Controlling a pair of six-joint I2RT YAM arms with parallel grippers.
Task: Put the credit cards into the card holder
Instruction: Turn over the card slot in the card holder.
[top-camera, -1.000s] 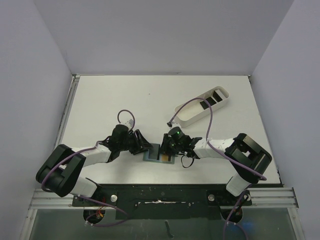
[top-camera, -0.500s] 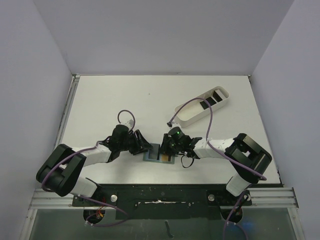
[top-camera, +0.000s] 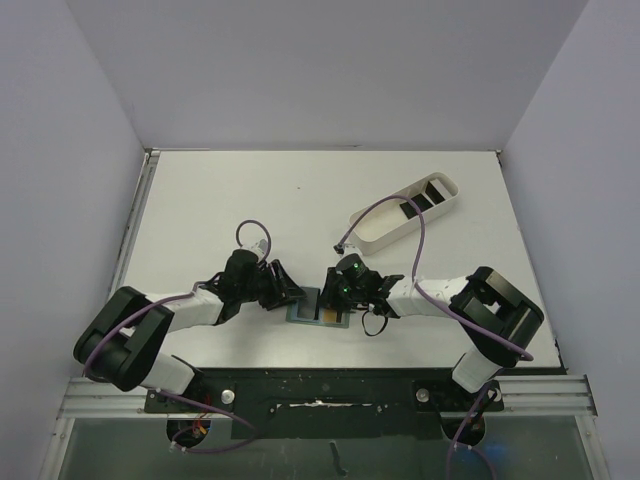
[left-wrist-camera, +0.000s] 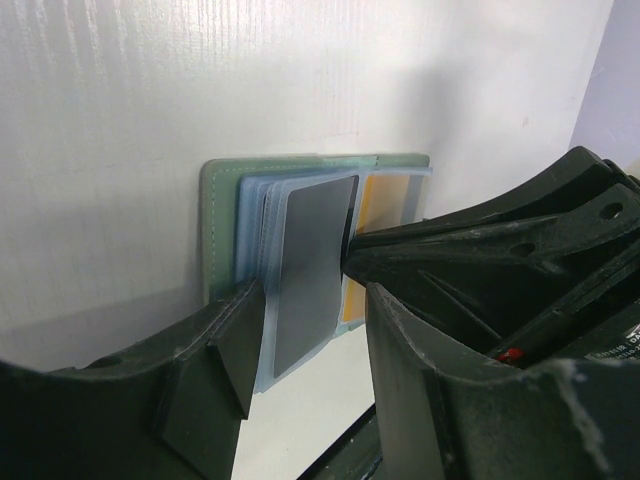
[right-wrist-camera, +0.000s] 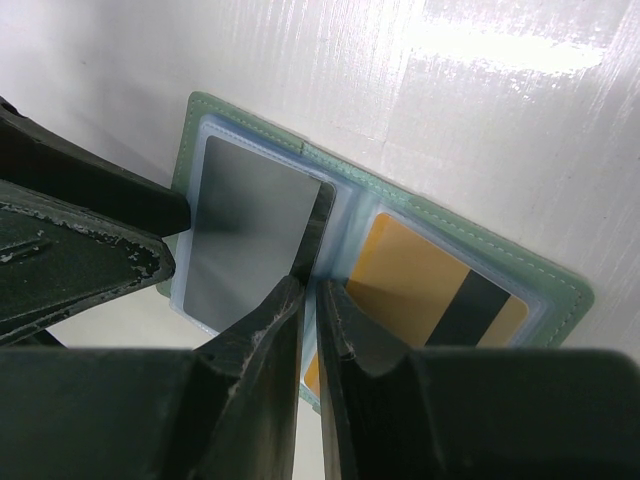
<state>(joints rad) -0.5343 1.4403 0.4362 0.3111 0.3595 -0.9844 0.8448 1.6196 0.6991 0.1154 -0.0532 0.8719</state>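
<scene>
One dark card sits partly inside the card holder, which lies open on the table. Our right hand pinches the card's edge to push it in; our left hand, fingers spread, braces the pocket.

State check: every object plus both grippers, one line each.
card holder: open flat, pockets up.
credit card: lying on one half's bluish pockets; cannot tell if it is sleeved.
yellow card: seated in the other half's pocket.
right gripper: nearly shut, apparently pinching the credit card's edge.
left gripper: open, straddling the credit card's half.
white tray: upright, far from the holder.
black cards: in the tray.
</scene>
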